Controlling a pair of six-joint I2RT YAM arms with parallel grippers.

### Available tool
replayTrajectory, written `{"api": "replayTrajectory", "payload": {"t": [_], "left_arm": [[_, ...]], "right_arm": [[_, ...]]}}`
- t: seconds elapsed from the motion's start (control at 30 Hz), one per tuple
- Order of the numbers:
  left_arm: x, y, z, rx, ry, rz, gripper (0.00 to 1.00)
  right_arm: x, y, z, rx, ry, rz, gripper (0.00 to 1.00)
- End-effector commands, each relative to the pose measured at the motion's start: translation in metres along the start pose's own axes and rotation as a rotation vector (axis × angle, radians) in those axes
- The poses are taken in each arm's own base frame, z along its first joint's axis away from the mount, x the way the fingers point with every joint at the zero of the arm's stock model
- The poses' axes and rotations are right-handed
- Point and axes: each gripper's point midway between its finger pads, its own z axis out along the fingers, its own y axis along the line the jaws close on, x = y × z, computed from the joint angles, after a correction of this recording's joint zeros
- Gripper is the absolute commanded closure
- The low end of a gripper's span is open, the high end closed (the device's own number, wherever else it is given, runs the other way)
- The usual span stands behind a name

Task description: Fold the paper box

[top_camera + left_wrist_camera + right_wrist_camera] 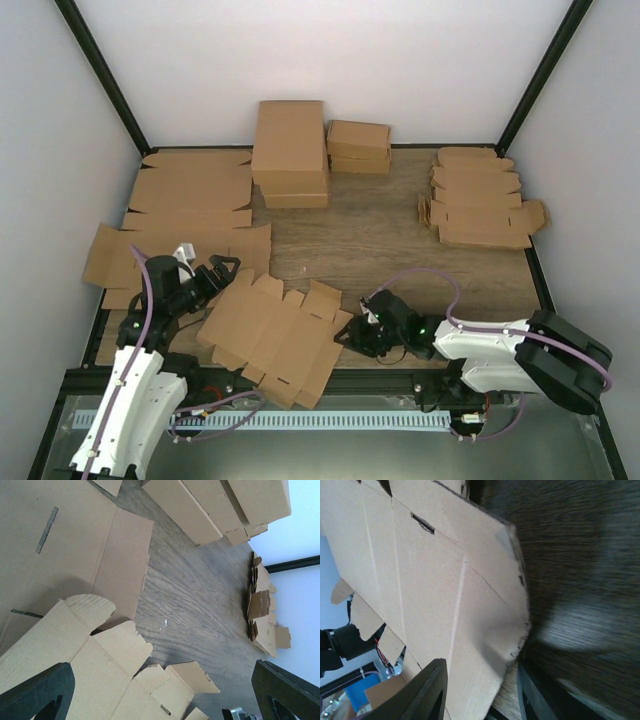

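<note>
From above, the paper box [278,338], a flat brown die-cut cardboard piece with notched flaps, lies unfolded on the wood-grain table [380,240] between my two arms. My left gripper [224,270] hangs open just beside its far left corner, and my right gripper [356,336] sits at its right edge. Large flat cardboard sheets [190,195] lie at the left, folded brown boxes [290,150] stand at the back, and a stack of small die-cut blanks [480,205] lies at the far right. Through my left wrist camera, the left gripper [162,680] has its dark fingers [40,695] spread wide. The paper box [90,665] lies below them towards the left one, its rounded flaps pointing at the bare table [195,595]; the large flat cardboard sheets [65,545] lie beyond it. Through my right wrist camera, the right gripper [480,680] is also parted. The corner of the paper box [435,580] reaches in between the fingers [425,695], and the gap is far wider than the sheet. The table [580,555] is blurred at the right. I can read no print, label or brand on any of the cardboard.
</note>
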Motion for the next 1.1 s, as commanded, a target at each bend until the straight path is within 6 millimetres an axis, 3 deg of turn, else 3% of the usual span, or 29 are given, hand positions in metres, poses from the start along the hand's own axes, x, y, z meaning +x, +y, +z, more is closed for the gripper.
{"api": "replayTrajectory", "payload": {"t": [0.0,0.13,0.3,0.33,0.47,0.8,1.0,1.07], "left_arm": [[-0.010,-0.014,-0.005,0.035,-0.029,0.025,0.00],[-0.010,-0.016,-0.005,0.043,-0.030,0.029,0.00],[-0.011,-0.021,-0.005,0.057,-0.025,0.033,0.00],[-0.011,-0.023,-0.005,0.066,-0.022,0.036,0.00],[-0.008,-0.054,-0.008,0.185,0.045,0.114,0.00],[-0.032,-0.106,-0.022,0.244,0.065,0.337,0.00],[-0.034,-0.151,-0.029,0.314,0.063,0.572,0.00],[-0.039,-0.154,-0.024,0.267,0.026,0.615,0.00]], "right_arm": [[-0.003,0.005,0.004,-0.003,-0.010,0.000,0.58],[-0.003,0.012,0.006,-0.036,0.004,-0.009,0.64],[-0.012,0.026,0.005,-0.021,-0.026,-0.047,0.98],[-0.017,0.028,0.002,0.010,-0.046,-0.066,0.99],[-0.045,0.044,-0.020,0.153,-0.164,-0.243,0.99],[-0.097,0.081,-0.086,0.367,-0.348,-0.549,0.99],[-0.113,0.098,-0.092,0.380,-0.422,-0.818,0.97],[-0.122,0.096,-0.097,0.433,-0.463,-0.838,0.98]]}}
